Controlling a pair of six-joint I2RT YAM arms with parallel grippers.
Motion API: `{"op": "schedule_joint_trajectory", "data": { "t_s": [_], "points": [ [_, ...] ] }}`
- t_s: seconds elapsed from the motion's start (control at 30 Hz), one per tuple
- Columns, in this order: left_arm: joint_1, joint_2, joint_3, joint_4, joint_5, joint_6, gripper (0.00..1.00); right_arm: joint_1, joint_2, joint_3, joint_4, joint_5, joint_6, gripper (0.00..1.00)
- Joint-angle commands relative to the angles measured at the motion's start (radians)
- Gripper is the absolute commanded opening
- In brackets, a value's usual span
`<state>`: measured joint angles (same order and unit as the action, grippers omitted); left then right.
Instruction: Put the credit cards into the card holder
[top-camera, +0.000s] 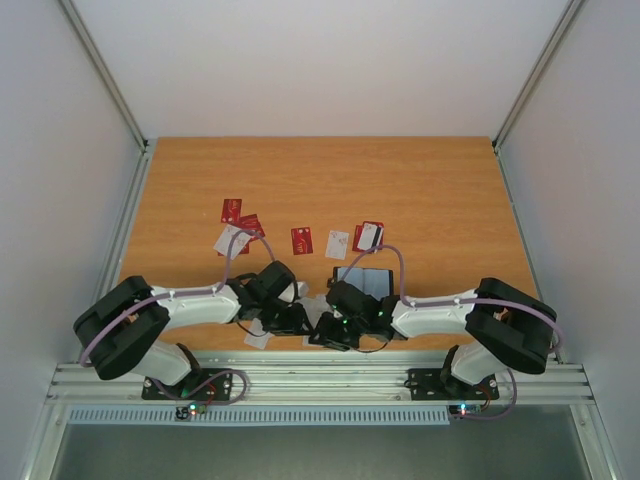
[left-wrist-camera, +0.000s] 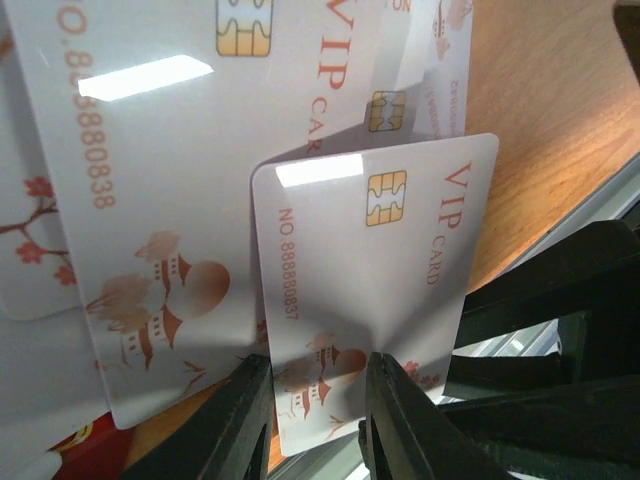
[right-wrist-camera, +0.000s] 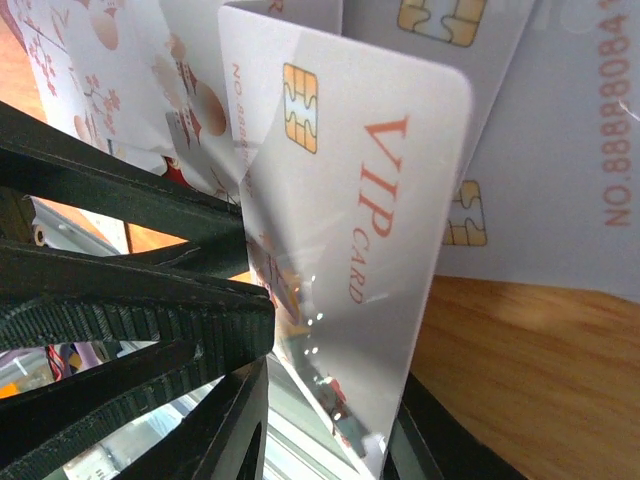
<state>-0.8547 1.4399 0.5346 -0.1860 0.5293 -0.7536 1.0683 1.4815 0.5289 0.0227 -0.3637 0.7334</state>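
Note:
A white VIP card (left-wrist-camera: 370, 280) stands tilted between both grippers at the table's front middle. My left gripper (left-wrist-camera: 320, 365) has the card's lower end between its fingers, one at its edge and one pressed on its face. My right gripper (right-wrist-camera: 330, 425) straddles the same card (right-wrist-camera: 350, 220) with its jaws apart and a gap beside one finger. In the top view the left gripper (top-camera: 295, 318) and the right gripper (top-camera: 332, 326) nearly touch. The black card holder (top-camera: 365, 281) lies open just behind the right gripper. Red cards (top-camera: 232, 211) and white cards (top-camera: 337, 244) lie scattered further back.
More white cards (left-wrist-camera: 160, 200) lie on the wood under the grippers, and they also show in the right wrist view (right-wrist-camera: 560, 150). The metal rail (top-camera: 320, 380) runs along the front edge just in front of the grippers. Each wrist view shows the other gripper's black fingers (right-wrist-camera: 130, 320) close by.

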Motion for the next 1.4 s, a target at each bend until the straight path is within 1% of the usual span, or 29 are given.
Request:
{"op": "schedule_joint_trajectory", "data": {
  "t_s": [0.0,0.13,0.17,0.3,0.43,0.6,0.8,0.9,1.0,1.07,1.17,1.27,1.33,1.37],
  "points": [
    [-0.001,0.010,-0.018,0.034,0.065,0.005,0.28,-0.035,0.035,0.035,0.083,0.064,-0.015,0.29],
    [0.005,0.004,-0.017,0.027,0.065,0.008,0.28,-0.051,0.066,0.051,0.092,0.045,-0.023,0.23],
    [0.007,0.001,-0.015,0.021,0.063,0.010,0.29,-0.053,0.071,0.054,0.090,0.043,-0.025,0.21],
    [0.016,-0.034,-0.015,-0.005,0.048,0.016,0.29,-0.059,0.082,0.064,0.076,0.027,-0.029,0.02],
    [0.029,-0.108,0.007,-0.093,-0.002,0.033,0.33,-0.061,0.061,0.065,0.053,0.009,-0.034,0.01],
    [0.042,-0.223,0.051,-0.220,-0.084,0.064,0.48,-0.076,0.009,0.089,-0.048,-0.011,-0.061,0.01],
    [0.059,-0.331,0.110,-0.335,-0.131,0.086,0.65,-0.115,-0.051,0.114,-0.087,-0.076,-0.112,0.01],
    [0.080,-0.384,0.155,-0.390,-0.144,0.100,0.71,-0.144,-0.096,0.151,-0.143,-0.127,-0.163,0.01],
    [0.111,-0.434,0.202,-0.421,-0.126,0.118,0.75,-0.189,-0.166,0.205,-0.237,-0.177,-0.216,0.01],
    [0.147,-0.461,0.223,-0.406,-0.074,0.121,0.76,-0.226,-0.213,0.247,-0.305,-0.211,-0.253,0.01],
    [0.206,-0.489,0.246,-0.331,0.064,0.100,0.77,-0.276,-0.264,0.317,-0.405,-0.274,-0.318,0.01],
    [0.255,-0.499,0.251,-0.183,0.202,0.031,0.78,-0.320,-0.298,0.371,-0.432,-0.366,-0.344,0.01],
    [0.277,-0.488,0.252,-0.033,0.277,-0.044,0.78,-0.337,-0.317,0.402,-0.430,-0.423,-0.349,0.01],
    [0.282,-0.478,0.256,0.004,0.299,-0.083,0.77,-0.343,-0.320,0.422,-0.432,-0.449,-0.352,0.01]
  ]
}}
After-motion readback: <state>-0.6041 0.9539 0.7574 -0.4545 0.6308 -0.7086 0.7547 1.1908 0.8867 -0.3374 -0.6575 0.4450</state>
